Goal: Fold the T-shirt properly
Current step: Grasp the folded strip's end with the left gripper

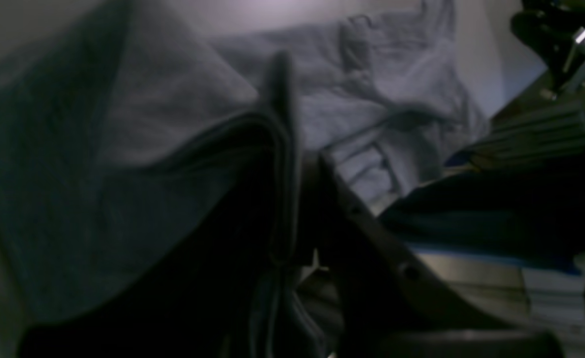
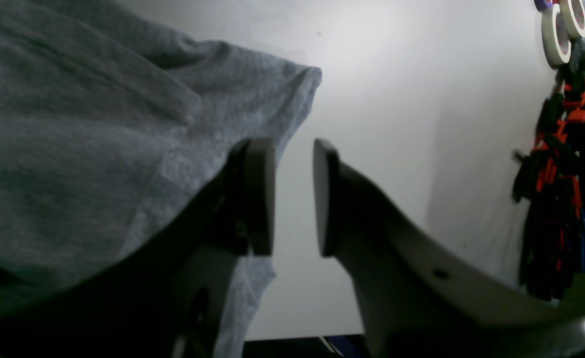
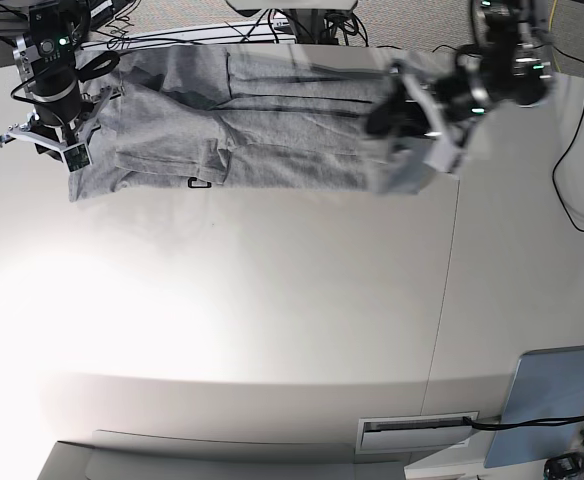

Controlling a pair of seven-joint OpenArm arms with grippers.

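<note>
Wide bare white tabletop (image 3: 272,320) lies open in front of the large heather-grey cotton T-shirt (image 3: 272,130). Beside the shirt's two ends, both black robot arms crowd the passage. Black cables (image 3: 572,190) trail just beyond one end.

No text, label, brand, number or sign can be read in any of the three views. The T-shirt (image 3: 242,130) shows only plain grey cloth with dark fold lines across it, and no lettering can be made out on it. The tape rolls (image 2: 563,25) at the bench edge are too blurred to read.
</note>
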